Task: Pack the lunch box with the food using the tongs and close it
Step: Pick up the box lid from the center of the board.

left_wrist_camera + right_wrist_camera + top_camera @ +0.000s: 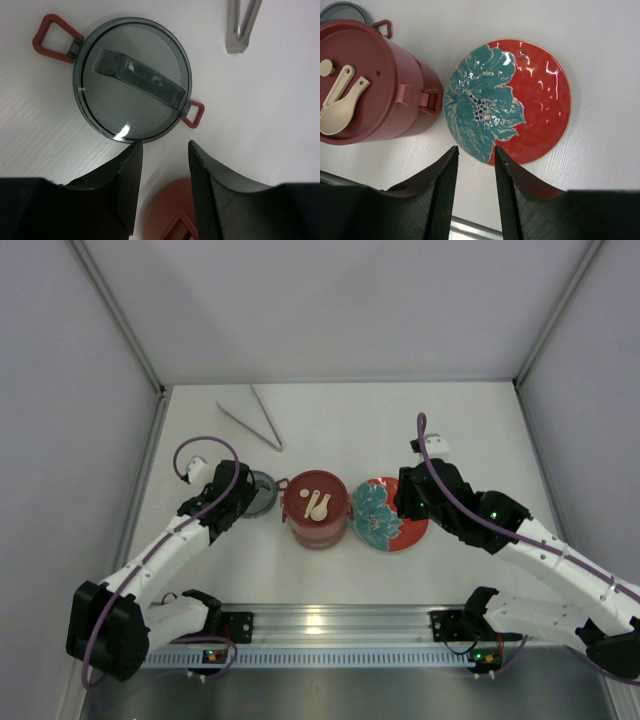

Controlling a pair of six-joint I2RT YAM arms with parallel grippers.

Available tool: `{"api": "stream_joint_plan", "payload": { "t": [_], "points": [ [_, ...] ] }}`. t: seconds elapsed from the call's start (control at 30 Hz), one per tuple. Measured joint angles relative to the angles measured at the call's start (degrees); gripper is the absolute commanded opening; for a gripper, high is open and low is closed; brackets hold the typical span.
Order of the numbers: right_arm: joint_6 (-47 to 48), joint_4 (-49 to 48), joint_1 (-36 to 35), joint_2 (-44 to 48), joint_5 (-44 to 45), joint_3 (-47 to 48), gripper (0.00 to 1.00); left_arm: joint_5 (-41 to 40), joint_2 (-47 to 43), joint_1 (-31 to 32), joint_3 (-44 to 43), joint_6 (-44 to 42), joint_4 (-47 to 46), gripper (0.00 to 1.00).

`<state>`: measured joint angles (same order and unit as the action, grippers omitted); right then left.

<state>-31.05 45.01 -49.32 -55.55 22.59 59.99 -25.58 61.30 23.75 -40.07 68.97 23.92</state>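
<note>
— White surface, grey walls. Where are the tongs (266,420)?
— Beyond the left gripper (162,145), on the far side. Their joined end points back at it, and it's the nearer one.
— Jaws?
— Half open, empty. The right gripper (475,150) is narrower, empty, over the plate (540,100). The lunch box (316,508) sits between, lidded; food perhaps inside.

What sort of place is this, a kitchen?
Probably a robot test booth, not a kitchen: a white table boxed in by grey panels, arms bolted to a metal rail, with a lunch box, plate and tongs laid out.
</note>
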Motion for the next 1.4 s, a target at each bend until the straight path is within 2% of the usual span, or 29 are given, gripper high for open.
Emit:
{"api": "stream_joint_plan", "payload": {
  "t": [0.2,0.4,0.87,1.4],
  "points": [
    [0.02,0.00,0.00,0.04,0.02,0.00,0.35,1.97,7.15,-5.07,0.11,1.62,-4.94,0.47],
    [0.02,0.00,0.00,0.11,0.04,0.00,0.35,3.93,11.63,-8.11,-0.37,2.03,-7.43,0.55],
    [0.02,0.02,0.00,0.22,0.17,0.00,0.35,7.50,19.47,-11.72,-5.70,2.36,-9.51,0.55],
    [0.00,0.04,0.13,1.07,0.26,0.00,0.35,11.34,19.80,-12.50,-6.10,2.32,-10.19,0.56]
  ]
}}
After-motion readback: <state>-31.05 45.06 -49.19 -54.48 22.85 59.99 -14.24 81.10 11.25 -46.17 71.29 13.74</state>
